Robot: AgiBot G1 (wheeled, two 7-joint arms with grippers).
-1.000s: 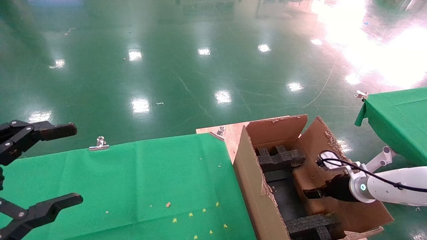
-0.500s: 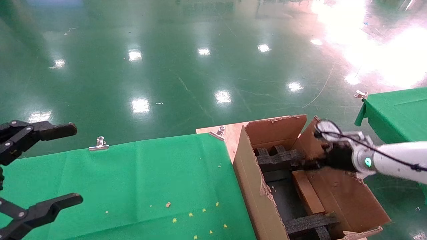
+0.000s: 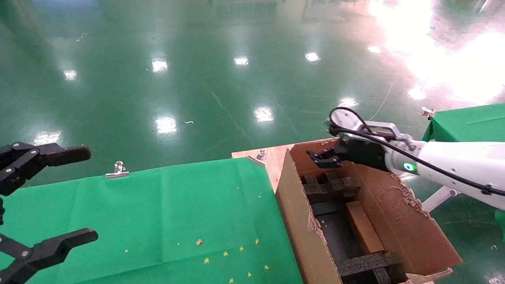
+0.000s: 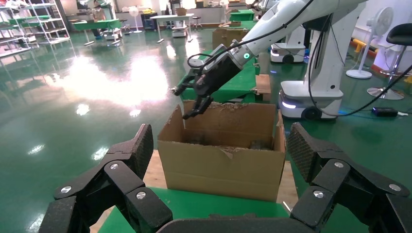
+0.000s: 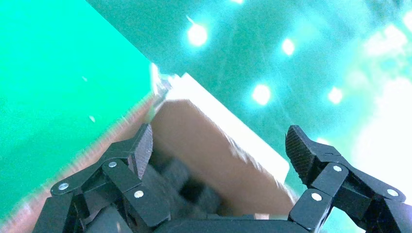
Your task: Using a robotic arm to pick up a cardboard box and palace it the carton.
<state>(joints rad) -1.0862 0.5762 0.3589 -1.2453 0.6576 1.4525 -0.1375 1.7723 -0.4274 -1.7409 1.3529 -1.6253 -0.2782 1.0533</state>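
Right gripper (image 3: 321, 159), the black multi-finger claw on the white glossy jointed robotic arm (image 3: 453, 163) with its teal ring light and black cable, hovers above the far end of the large brown corrugated carton (image 3: 296, 221), its fingers spread wide and holding nothing; its own wrist view shows both black fingers (image 5: 131, 150) parted over the carton's far flap and the dark foam below. From the left wrist view the same claw (image 4: 194, 94) hangs just over the carton's (image 4: 221, 162) far rim, fingers apart. Inside the carton, the small flat plain brown cardboard box (image 3: 363, 227) lies on the dark floor of the cavity against the right-hand wall, between the black foam insert block (image 3: 329, 185) at the far end and another black foam block (image 3: 369, 264) at the near end, well apart from the claw above it. Left gripper (image 3: 39, 197), an all-black claw, is parked over the left part of the green cloth-covered table (image 3: 158, 213), its jaws wide open and empty. Silver binder clips (image 3: 117, 169) pin the cloth along the table's far edge, and small yellow scraps (image 3: 225, 254) dot the cloth.
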